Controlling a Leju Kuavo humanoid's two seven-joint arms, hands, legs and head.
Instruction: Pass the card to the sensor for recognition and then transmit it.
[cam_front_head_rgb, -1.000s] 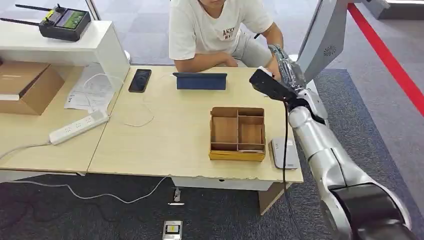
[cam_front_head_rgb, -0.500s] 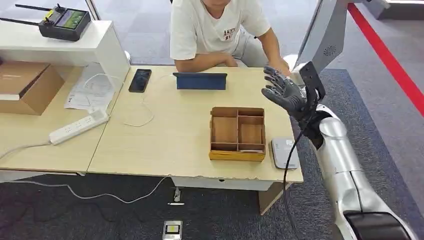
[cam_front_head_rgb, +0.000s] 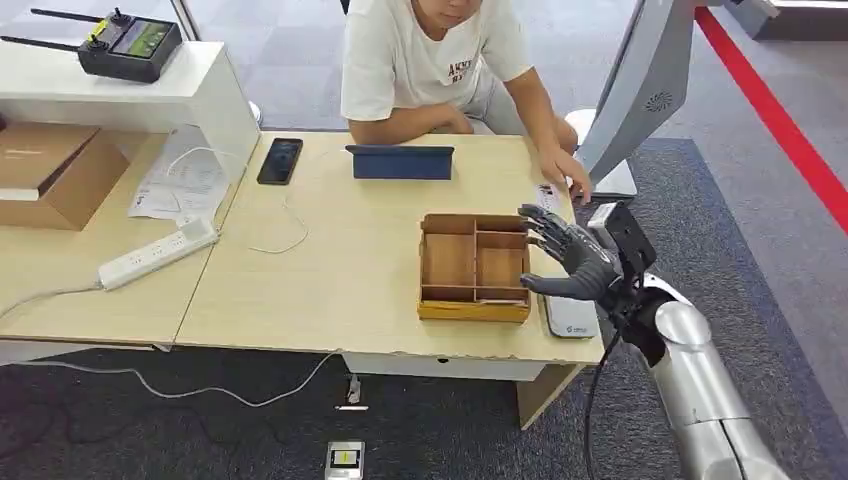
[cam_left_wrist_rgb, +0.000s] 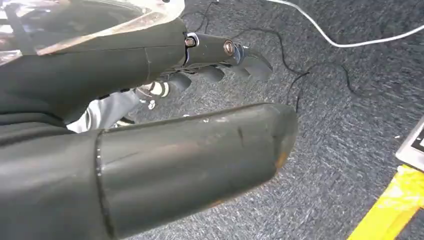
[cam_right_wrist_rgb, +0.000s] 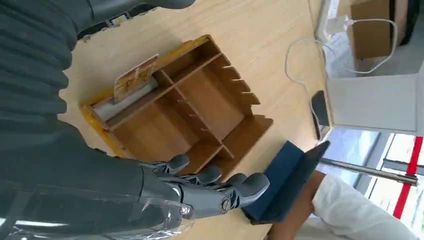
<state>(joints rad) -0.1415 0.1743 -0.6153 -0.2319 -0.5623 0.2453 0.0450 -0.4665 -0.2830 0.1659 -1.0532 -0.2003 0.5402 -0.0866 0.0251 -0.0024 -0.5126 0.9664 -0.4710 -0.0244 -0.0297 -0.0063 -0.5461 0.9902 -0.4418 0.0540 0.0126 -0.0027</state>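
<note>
My right hand (cam_front_head_rgb: 568, 264) hovers with its fingers spread and nothing in it, well above the far end of the grey sensor pad (cam_front_head_rgb: 572, 317) and beside the wooden box (cam_front_head_rgb: 474, 264). In the right wrist view the dark fingers (cam_right_wrist_rgb: 215, 187) reach over the box's edge (cam_right_wrist_rgb: 235, 87), and a card (cam_right_wrist_rgb: 134, 77) stands in its narrow front slot. A small white card-like piece (cam_front_head_rgb: 546, 193) lies on the table by the person's hand (cam_front_head_rgb: 565, 170). My left hand (cam_left_wrist_rgb: 165, 65) hangs over the carpet, holding nothing.
A person sits at the table's far side behind a blue tablet stand (cam_front_head_rgb: 400, 161). A phone (cam_front_head_rgb: 280, 160), a power strip (cam_front_head_rgb: 157, 253) and a white cable lie to the left. A cardboard box (cam_front_head_rgb: 50, 170) and a white shelf stand at far left.
My right hand has pulled back from the person's hand at the far table edge, turned over, and come down to hover over the sensor pad. The person's hand now rests on the table.
</note>
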